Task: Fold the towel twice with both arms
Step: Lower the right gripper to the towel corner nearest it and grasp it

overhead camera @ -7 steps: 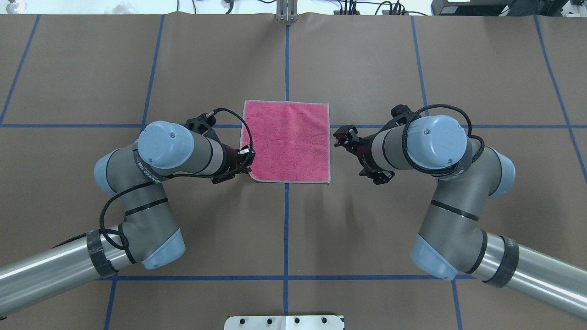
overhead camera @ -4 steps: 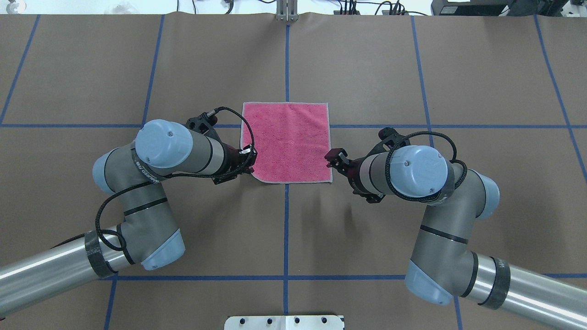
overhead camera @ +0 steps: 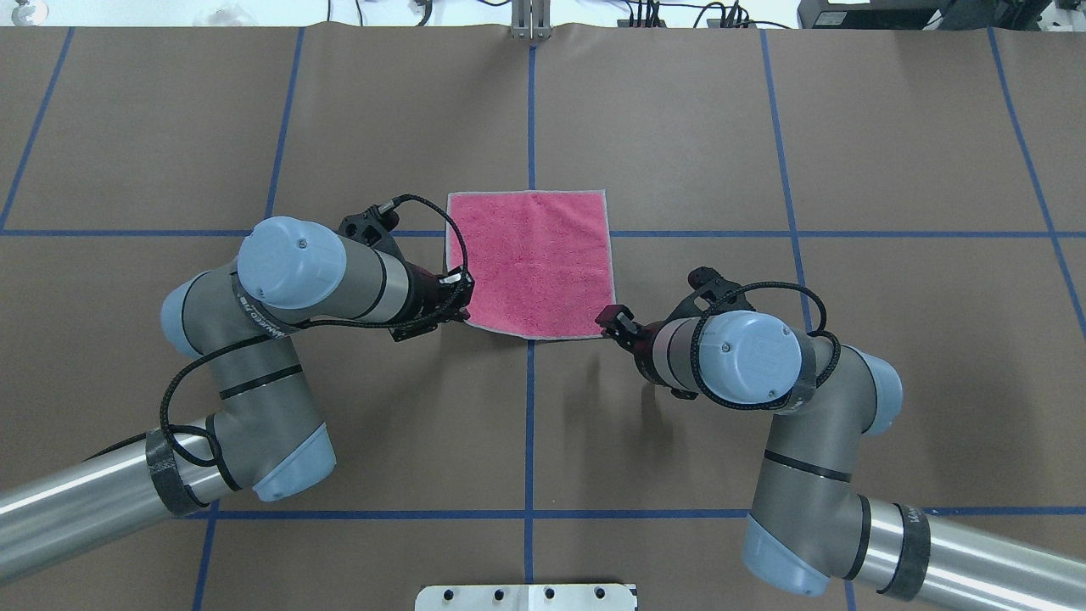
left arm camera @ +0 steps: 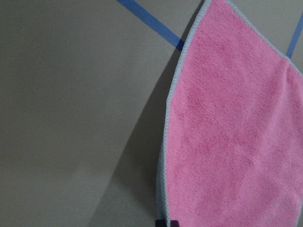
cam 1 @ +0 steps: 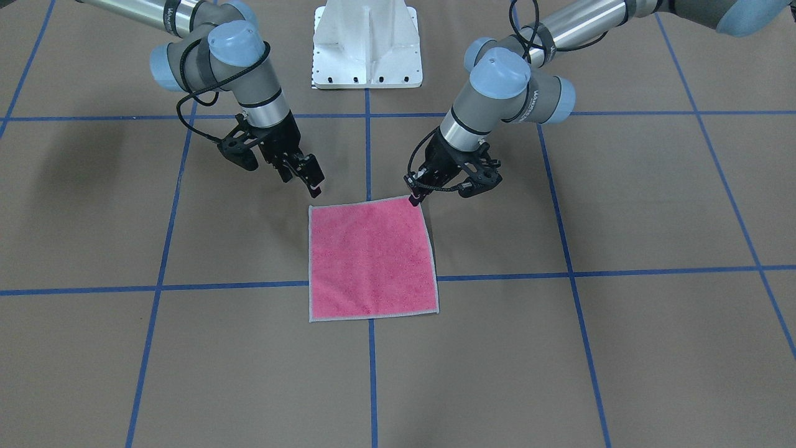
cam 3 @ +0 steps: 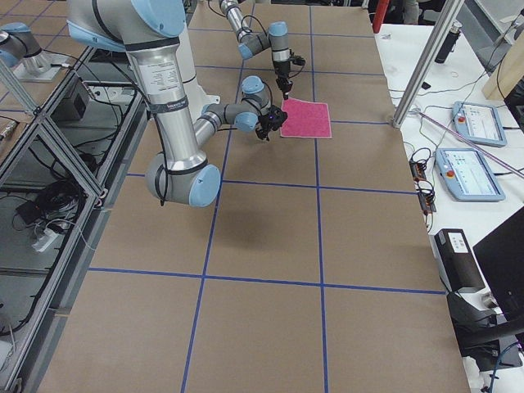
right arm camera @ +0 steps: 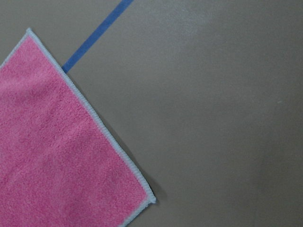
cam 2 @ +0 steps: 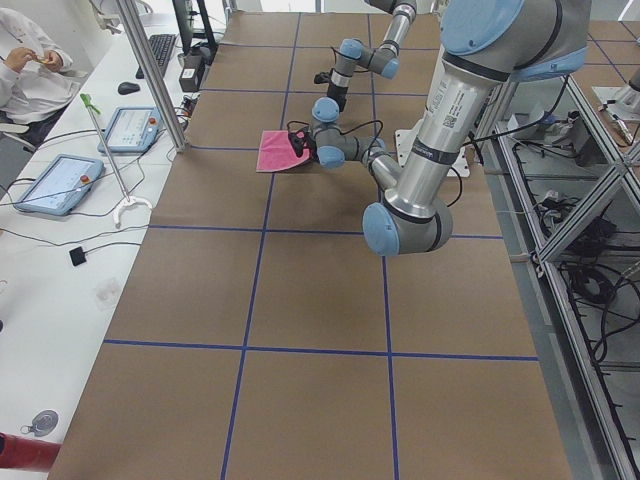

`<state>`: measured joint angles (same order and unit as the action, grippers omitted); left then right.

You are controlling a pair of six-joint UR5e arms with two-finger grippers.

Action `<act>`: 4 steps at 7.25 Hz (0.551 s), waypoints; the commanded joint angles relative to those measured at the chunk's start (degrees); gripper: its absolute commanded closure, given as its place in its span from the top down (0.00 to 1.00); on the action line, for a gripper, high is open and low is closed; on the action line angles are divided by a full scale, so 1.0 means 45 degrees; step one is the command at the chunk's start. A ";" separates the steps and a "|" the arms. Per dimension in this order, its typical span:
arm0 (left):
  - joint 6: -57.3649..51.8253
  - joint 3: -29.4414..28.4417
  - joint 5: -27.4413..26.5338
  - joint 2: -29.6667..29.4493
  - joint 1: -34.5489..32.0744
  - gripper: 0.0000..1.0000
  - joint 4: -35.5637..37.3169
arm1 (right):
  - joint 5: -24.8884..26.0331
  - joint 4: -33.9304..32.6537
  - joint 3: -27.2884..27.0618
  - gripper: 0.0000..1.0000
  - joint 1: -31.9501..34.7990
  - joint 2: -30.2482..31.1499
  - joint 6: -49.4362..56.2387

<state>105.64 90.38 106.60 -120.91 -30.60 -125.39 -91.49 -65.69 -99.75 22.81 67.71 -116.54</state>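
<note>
The towel (overhead camera: 534, 259) lies flat, pink face up, at the middle of the table; it also shows in the front view (cam 1: 371, 258). My left gripper (overhead camera: 464, 311) is at its near-left corner and shut on it (cam 1: 415, 198). In the left wrist view that edge of the towel (left arm camera: 227, 132) is lifted a little, with a shadow under it. My right gripper (overhead camera: 612, 321) is open and hovers just off the near-right corner (cam 1: 313, 182), apart from the cloth. The right wrist view shows that corner of the towel (right arm camera: 52, 156) lying flat.
The white pedestal (cam 1: 367, 46) stands at the robot's side of the table. Blue tape lines (overhead camera: 530, 424) cross the brown table cover. Beyond the table's far edge, a metal post (cam 2: 150, 70) and tablets (cam 2: 60, 182) stand on a side bench.
My right gripper has moved back along the towel's right edge, toward the robot, to the near-right corner. My left arm has shifted only slightly and still holds its corner.
</note>
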 commanded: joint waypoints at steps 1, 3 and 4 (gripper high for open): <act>0.0000 0.0187 0.0021 0.0052 -0.0095 0.00 -0.0027 | 0.0136 -0.0012 0.0136 0.92 -0.0089 -0.0007 0.0000; 0.0000 0.0207 0.0021 0.0052 -0.0134 0.00 -0.0046 | 0.0194 0.0008 0.0117 0.80 -0.0089 -0.0046 -0.0136; 0.0000 0.0265 0.0021 0.0052 -0.0134 0.00 -0.0046 | 0.0195 0.0008 0.0097 0.69 -0.0089 -0.0085 -0.0156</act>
<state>105.65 91.35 106.70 -120.68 -31.14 -125.56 -90.72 -65.66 -99.23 22.42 67.52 -117.01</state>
